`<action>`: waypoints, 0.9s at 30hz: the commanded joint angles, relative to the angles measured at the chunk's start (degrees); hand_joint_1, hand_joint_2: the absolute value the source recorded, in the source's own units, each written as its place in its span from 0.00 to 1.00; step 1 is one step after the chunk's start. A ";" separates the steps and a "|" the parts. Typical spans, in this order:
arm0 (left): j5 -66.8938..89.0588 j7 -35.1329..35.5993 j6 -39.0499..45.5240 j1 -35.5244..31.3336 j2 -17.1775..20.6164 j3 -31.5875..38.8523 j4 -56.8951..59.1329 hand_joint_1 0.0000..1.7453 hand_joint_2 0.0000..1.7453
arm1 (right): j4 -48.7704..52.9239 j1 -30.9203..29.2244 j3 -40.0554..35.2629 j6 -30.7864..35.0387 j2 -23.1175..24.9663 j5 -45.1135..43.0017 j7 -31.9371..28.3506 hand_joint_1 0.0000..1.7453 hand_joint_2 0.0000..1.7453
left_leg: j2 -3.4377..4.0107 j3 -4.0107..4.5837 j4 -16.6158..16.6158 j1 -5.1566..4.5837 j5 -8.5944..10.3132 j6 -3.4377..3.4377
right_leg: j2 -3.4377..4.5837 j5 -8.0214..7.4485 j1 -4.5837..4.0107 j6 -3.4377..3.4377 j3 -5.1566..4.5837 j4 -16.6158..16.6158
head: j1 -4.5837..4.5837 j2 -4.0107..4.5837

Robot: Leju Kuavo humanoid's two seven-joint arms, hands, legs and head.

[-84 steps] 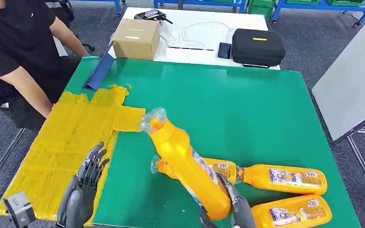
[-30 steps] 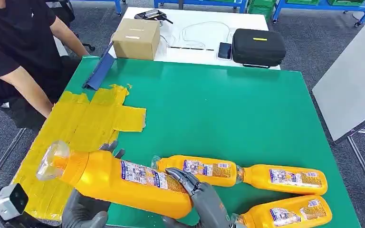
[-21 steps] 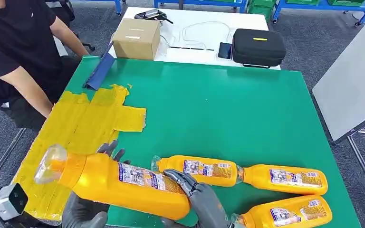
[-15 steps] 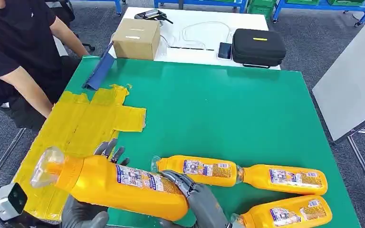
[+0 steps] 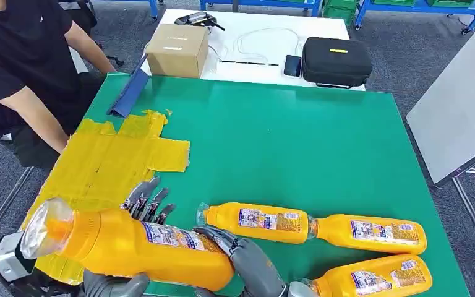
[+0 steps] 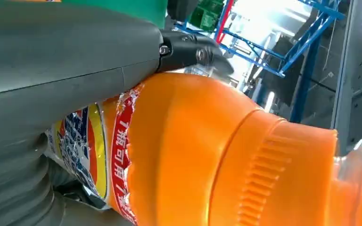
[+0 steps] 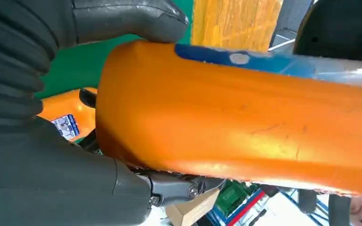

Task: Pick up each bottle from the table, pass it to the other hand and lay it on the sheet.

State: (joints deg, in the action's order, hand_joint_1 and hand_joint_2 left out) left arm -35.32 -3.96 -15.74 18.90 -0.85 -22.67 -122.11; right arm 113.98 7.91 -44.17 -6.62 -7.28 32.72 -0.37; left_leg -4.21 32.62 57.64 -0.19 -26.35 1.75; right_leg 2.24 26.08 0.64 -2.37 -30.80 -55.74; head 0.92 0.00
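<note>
Handover stage, head view. I have 1 orange bottle (image 5: 130,250) carried level across the lower left of the frame, its clear cap reaching out over the yellow sheet (image 5: 93,179) so that it can go down lengthwise there. My left hand (image 5: 139,207) cradles the bottle near the cap end, fingers showing behind it and thumb side beneath; the left wrist view shows grey fingers (image 6: 188,49) still extended past the shoulder of the bottle. My right hand (image 5: 247,266) grips the base end, fingers (image 5: 219,235) curled over the label; the right wrist view shows the thumb (image 7: 132,19) pressing on the bottle wall. Both hands hold it at once, which I judge to be the transfer itself, before the right lets go. 3 more bottles (image 5: 256,221) lie flat on the green worktop (image 5: 297,142) at lower right, waiting their turn. A person (image 5: 18,68) sits at upper left, clear of the sheet.
</note>
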 commanded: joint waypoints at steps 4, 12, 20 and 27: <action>0.49 0.43 -0.52 -1.76 0.99 -1.39 0.81 1.00 1.00 | -2.62 -0.34 -1.94 -1.71 -0.02 0.75 -0.39 1.00 1.00 | 0.19 -0.07 -0.04 0.02 0.00 -0.08 | -0.14 0.00 -0.05 0.06 0.09 0.05 | -0.02 0.00; 2.80 -0.07 -0.65 -1.82 0.93 -1.34 0.44 1.00 1.00 | -2.23 0.63 -0.86 -1.22 0.28 1.22 0.76 1.00 1.00 | 0.22 -0.09 -0.04 0.02 -0.01 -0.09 | -0.16 0.02 -0.05 0.06 0.12 0.06 | 0.00 0.00; 2.80 -0.07 -0.65 -1.82 0.93 -1.34 0.44 1.00 1.00 | -2.23 0.63 -0.86 -1.22 0.28 1.22 0.76 1.00 1.00 | 0.24 -0.08 -0.04 0.03 0.00 -0.10 | -0.16 0.01 -0.06 0.07 0.10 0.05 | -0.02 0.00; 37.87 -4.14 6.91 1.80 -1.26 3.11 -3.65 1.00 1.00 | 2.01 9.76 2.04 17.28 -6.55 1.20 2.12 0.00 1.00 | 0.10 -0.05 -0.01 0.03 -0.03 -0.05 | -0.21 0.05 -0.05 0.04 0.12 0.06 | -0.02 0.00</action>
State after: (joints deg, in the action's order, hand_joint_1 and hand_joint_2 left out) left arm -23.59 -5.66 -14.86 18.49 -0.90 -22.64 -123.01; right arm 113.87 9.61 -43.82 -3.53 -6.56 35.10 2.01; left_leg -4.22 32.61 57.64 -0.19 -26.35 1.75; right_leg 2.24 26.08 0.64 -2.37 -30.80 -55.74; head 0.90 0.00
